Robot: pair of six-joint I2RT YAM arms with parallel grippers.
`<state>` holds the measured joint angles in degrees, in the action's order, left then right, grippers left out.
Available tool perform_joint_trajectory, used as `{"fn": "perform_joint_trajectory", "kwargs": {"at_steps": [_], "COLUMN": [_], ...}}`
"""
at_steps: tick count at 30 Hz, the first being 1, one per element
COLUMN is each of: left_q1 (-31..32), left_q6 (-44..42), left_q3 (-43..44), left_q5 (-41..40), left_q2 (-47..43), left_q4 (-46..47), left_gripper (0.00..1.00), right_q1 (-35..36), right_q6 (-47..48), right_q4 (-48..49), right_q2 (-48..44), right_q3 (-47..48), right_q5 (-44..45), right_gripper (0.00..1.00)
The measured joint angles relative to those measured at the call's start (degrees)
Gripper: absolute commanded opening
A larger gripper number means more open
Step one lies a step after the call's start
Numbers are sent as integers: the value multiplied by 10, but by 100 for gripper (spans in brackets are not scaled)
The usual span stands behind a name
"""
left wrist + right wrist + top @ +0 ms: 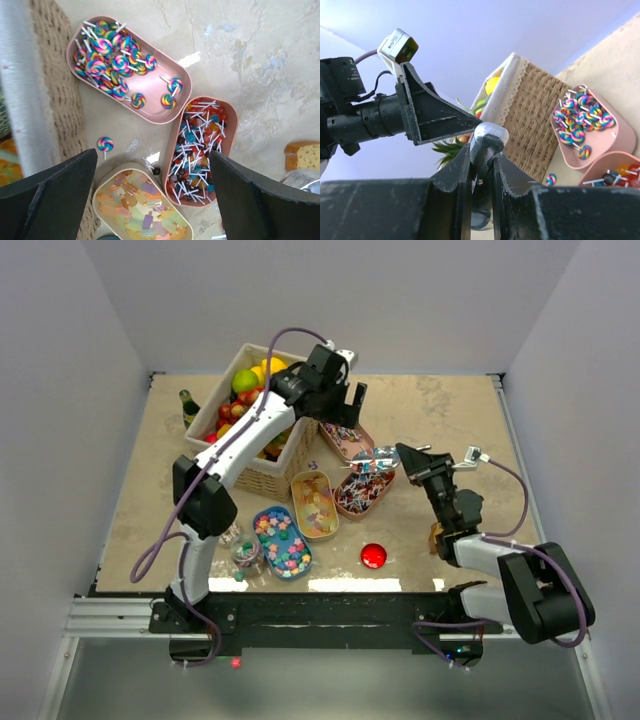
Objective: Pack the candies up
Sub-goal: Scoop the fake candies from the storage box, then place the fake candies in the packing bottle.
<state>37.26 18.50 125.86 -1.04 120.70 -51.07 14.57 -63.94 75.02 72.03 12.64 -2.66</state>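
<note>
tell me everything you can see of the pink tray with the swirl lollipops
The tray is shallow and oblong with rounded ends, pale pink, plastic-looking. It lies flat on the table, one end near the wicker basket. Rainbow swirl lollipops on white sticks are heaped at that end; a few lie loose at the other, where bare floor shows. One stray lollipop lies on the table just outside it. A second pink tray sits close to its far corner; whether they touch is unclear.

Rainbow-swirl lollipops (102, 45), pale pink tray (152, 114)
</note>
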Motion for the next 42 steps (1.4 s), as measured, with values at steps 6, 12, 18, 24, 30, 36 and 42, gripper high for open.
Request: {"fn": "perform_joint_trajectory", "kwargs": {"at_steps": [6, 12, 18, 24, 30, 36, 42], "left_q1": [-33, -66, -87, -102, -112, -118, -122], "left_q6": [2, 1, -1, -1, -1, -1, -1], "left_q3": [0, -12, -46, -63, -66, -66, -77], "left_q5": [-2, -23, -44, -53, -55, -57, -64], "left_q2": [-51, -110, -150, -154, -154, -155, -163], "left_q4": [-6, -6, -9, -10, -10, -10, -11], "left_gripper": [100, 99, 99, 99, 99, 100, 99], "right_q1": [0, 1, 11, 35, 42, 76, 123], "right_q6": [-4, -24, -64, -87, -111, -134, -141], "right_q4": [-14, -52, -95, -190, -221, -239, -245], "right_q2": [-29, -61, -68, -97, -109, -101, -86], "right_q3": [21, 56, 73, 101, 108, 108, 110], "right_q5": [-15, -32, -40, -39, -39, -38, -29], "right_gripper": [0, 0, 0, 0, 0, 0, 0]}}
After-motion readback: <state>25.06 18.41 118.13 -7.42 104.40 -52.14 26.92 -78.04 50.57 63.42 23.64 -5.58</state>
